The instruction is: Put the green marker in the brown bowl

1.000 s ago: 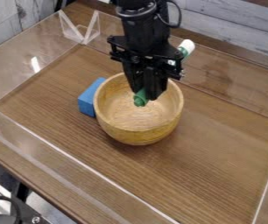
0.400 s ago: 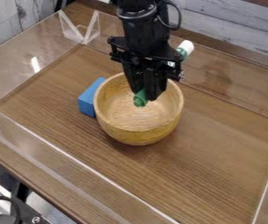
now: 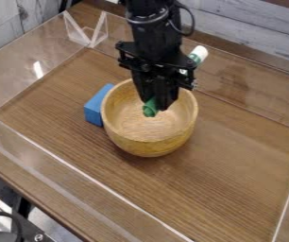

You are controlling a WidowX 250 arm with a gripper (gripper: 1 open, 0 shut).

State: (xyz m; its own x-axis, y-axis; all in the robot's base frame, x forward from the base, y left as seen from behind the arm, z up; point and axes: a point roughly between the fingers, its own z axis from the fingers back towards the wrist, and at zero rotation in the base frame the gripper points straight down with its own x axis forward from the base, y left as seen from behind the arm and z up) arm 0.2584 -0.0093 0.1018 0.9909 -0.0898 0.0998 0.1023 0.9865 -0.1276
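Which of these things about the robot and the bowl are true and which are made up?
1. The gripper is holding the green marker over the brown bowl. True.
2. The blue block lies inside the bowl. False: it sits on the table, against the bowl's outer left side.
3. The marker lies flat on the table. False: it is tilted, green end down in the bowl and white end up by the gripper.
4. The gripper points downward. True.
5. The bowl is tipped over. False: it stands upright.

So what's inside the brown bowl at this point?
The gripper, shut on the green marker, hangs over the brown bowl; the marker's green end dips inside. The gripper hides part of the bowl's floor.
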